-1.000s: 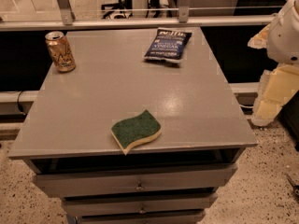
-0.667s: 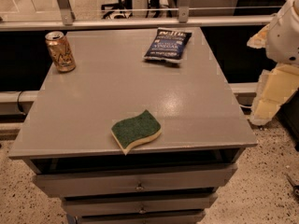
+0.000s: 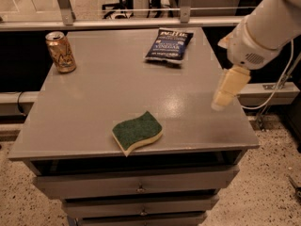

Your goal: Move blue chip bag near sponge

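**Chip bag at far edge, gripper off to the right**

The dark navy crinkly foil chip bag [image 3: 168, 45] with white lettering lay flat at the far edge of the grey table top [image 3: 103, 93], right of centre. It was well apart from the wavy sponge [image 3: 137, 132], dark green on top with a pale yellow base, which sat near the front edge. A gold drink can [image 3: 60, 52] stood upright at the far left corner. The cream-coloured gripper [image 3: 228, 87] hung from the white arm [image 3: 268, 27] over the table's right edge, touching neither item. It held nothing, and it was fully open.
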`<action>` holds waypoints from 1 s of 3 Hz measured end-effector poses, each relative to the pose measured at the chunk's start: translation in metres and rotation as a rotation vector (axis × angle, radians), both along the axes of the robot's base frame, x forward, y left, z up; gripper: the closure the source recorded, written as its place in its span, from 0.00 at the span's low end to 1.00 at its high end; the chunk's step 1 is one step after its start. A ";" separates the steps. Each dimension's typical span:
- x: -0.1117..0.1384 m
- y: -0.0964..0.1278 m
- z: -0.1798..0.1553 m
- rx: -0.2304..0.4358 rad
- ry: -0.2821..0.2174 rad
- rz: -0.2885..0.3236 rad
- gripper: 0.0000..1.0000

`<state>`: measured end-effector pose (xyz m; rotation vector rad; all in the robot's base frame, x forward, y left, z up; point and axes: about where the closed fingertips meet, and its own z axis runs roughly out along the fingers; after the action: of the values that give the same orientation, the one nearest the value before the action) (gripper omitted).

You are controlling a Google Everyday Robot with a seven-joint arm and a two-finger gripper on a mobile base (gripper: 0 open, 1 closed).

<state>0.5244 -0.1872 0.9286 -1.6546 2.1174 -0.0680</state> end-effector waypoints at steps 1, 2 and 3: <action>0.063 0.020 -0.022 0.076 -0.083 -0.005 0.00; 0.108 0.033 -0.038 0.117 -0.100 -0.011 0.00; 0.110 0.035 -0.038 0.124 -0.106 -0.011 0.00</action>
<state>0.6345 -0.1525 0.8905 -1.5336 2.0099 -0.0266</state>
